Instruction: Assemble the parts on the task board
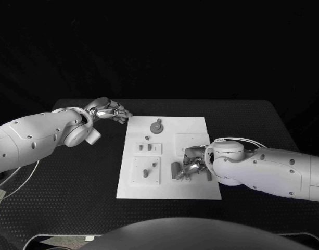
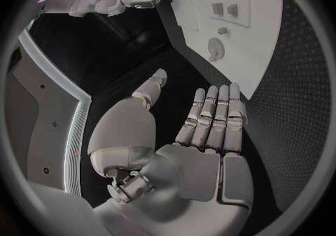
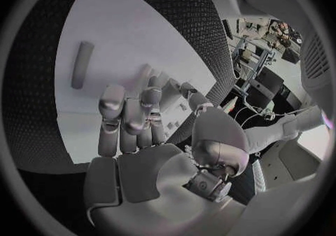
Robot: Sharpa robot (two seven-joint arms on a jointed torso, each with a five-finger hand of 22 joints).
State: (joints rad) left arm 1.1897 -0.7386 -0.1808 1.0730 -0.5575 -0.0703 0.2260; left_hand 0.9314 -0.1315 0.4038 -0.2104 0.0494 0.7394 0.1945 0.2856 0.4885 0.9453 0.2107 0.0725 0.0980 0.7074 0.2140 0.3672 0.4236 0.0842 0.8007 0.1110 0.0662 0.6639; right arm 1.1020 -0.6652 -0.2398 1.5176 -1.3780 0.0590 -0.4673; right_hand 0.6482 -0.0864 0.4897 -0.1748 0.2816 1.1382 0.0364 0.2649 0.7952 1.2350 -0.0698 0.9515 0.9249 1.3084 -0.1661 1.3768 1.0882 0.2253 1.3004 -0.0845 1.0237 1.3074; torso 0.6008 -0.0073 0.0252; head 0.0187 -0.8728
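**Right hand low over the board, part pickup in hand**

The task board (image 1: 167,156) lies mid-table, and the right hand (image 1: 194,165) is lowered over its near right area, fingers curled among small grey parts (image 1: 176,170); whether one is actually held cannot be told. A loose peg (image 3: 81,64) is seen lying on the board just left of those fingers. The left hand (image 1: 111,110) is held empty, fingers lightly curved and close together, just off the board's far left corner (seemingly waiting). A secure grasp is judged the next need. No writing can be read.
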